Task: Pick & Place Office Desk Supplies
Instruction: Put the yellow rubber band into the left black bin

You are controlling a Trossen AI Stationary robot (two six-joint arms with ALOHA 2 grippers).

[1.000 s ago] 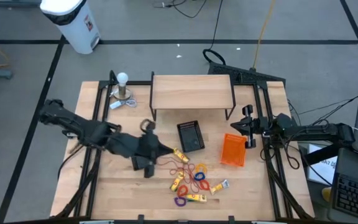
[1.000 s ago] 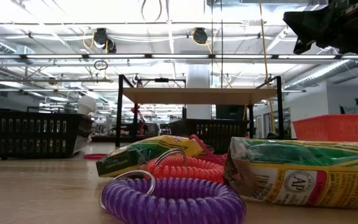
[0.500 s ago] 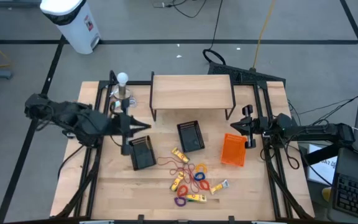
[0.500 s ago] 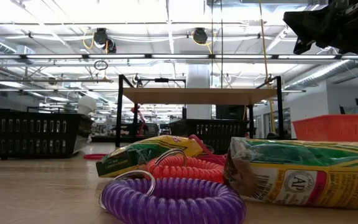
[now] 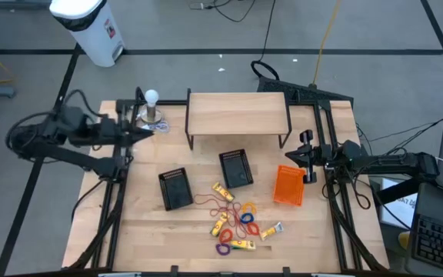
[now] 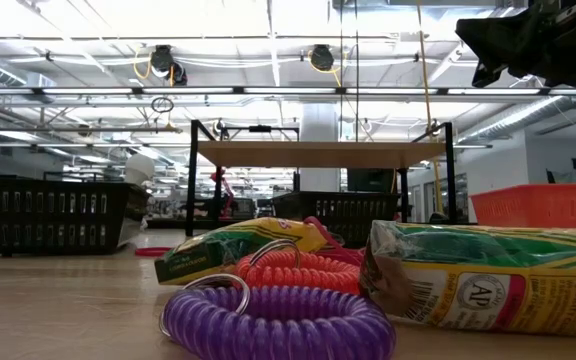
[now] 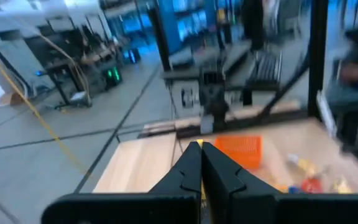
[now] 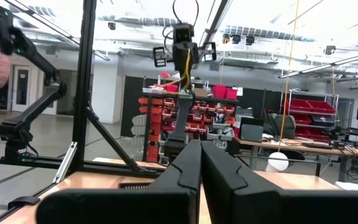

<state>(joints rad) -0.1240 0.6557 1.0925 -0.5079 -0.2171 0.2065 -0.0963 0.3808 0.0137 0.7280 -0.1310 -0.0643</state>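
While both grippers sit pressed together, left gripper at ten o'clock, right gripper at three, I see coils high and low.

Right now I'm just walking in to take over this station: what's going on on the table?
One thing is being handled. The left gripper is shut on a thin yellow thing near the far left of the table, by the ball-topped stand. The right gripper is shut and empty at the right edge. Coil loops and yellow packets lie loose at the front, outside the two black baskets and the orange basket.
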